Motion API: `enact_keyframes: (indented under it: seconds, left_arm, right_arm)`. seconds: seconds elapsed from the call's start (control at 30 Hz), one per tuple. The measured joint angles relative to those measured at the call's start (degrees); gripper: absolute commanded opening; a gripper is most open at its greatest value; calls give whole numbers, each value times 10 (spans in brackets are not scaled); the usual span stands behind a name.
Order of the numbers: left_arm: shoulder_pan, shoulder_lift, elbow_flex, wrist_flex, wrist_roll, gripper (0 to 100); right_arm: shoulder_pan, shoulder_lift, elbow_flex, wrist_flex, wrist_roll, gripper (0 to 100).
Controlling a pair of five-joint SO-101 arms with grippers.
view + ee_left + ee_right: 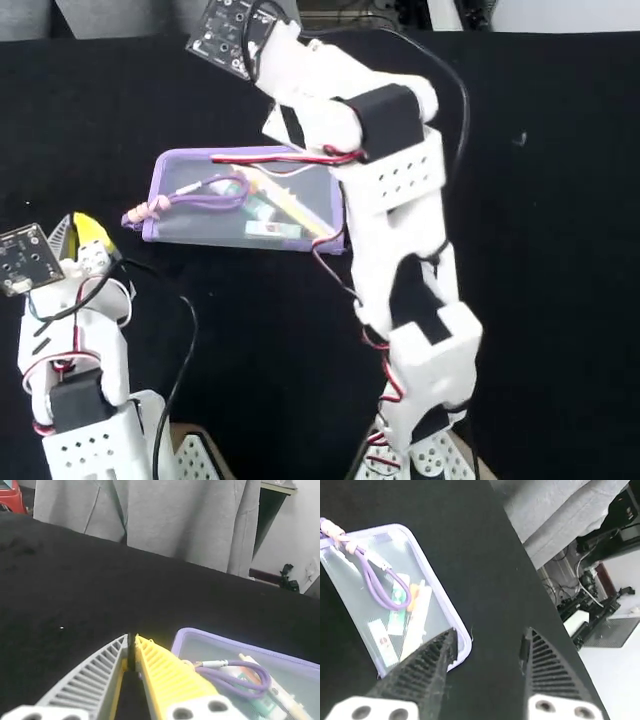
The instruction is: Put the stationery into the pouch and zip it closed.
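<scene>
Where the tools stand: two grippers, one on each arm, both above the black table [560,250].
Left gripper [131,641]: clenched, its grey finger [95,675] and yellow finger [165,675] pressed together at the tips, with nothing between them.
Left gripper's place: just beside the knotted end of the pouch [185,228], apart from it.
Right gripper [490,635]: part open, two black fingers [427,665] with bare table between them, grasping nothing.
Right gripper's place: over the pouch's end away from the knot; one finger crosses a corner there in the right wrist view, and whether it touches cannot be told.
Pouch: one, clear with a purple edge, lying flat on the table, one end just beside the left gripper and the other under the right arm.
Purple cord [205,200]: one loop, running from a pink knot [148,210] at the pouch's end across its clear face.
White block [272,230]: one, inside, near the long edge closest to the arm bases.
Slim pieces [290,205]: pale, green and orange, overlapping inside; their number cannot be told.
Zip: open or closed cannot be told.
</scene>
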Motion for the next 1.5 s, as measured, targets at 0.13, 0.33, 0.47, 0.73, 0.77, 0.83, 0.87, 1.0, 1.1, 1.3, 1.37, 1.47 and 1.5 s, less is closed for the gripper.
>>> enact_keyframes:
  seconds: [0.13, 0.33, 0.47, 0.73, 0.77, 0.83, 0.87, 1.0, 1.1, 1.3, 1.37, 1.47, 1.5]
  left_arm:
    - [20, 0, 7, 0, 0, 30]
    - [23, -12, -4, 36, 4, 29]
    - [25, -74, -52, 128, 4, 29]
    - [26, -113, -128, 264, 4, 29]
    - [26, -115, -132, 275, 4, 29]
    - [27, -115, -135, 297, 4, 29]
    - [27, -115, -135, 308, 4, 29]
    - [25, -115, -135, 344, 4, 29]
    - [3, -115, -135, 358, 4, 31]
    - [-50, -115, -100, 386, 4, 33]
    - [-65, -115, -69, 388, 4, 33]
    - [-69, -115, -33, 388, 4, 30]
    - [-69, -115, -27, 388, 4, 30]
  right_arm:
    - [8, -14, 4, 0, 0, 208]
    - [55, -15, 4, 0, -1, 140]
    - [72, -19, 7, 0, -50, 25]
    - [154, -107, 8, 0, -157, 18]
    - [168, -117, 8, 0, -172, 18]
    - [194, -139, 8, 0, -202, 18]
    - [208, -152, 8, 0, -217, 18]
    - [259, -220, 44, 0, -261, 18]
    - [276, -290, 112, 0, -267, 18]
    - [280, -455, 314, -2, -267, 18]
    - [280, -505, 392, -19, -267, 18]
    - [280, -578, 517, -69, -267, 18]
    - [280, -601, 559, -89, -269, 18]
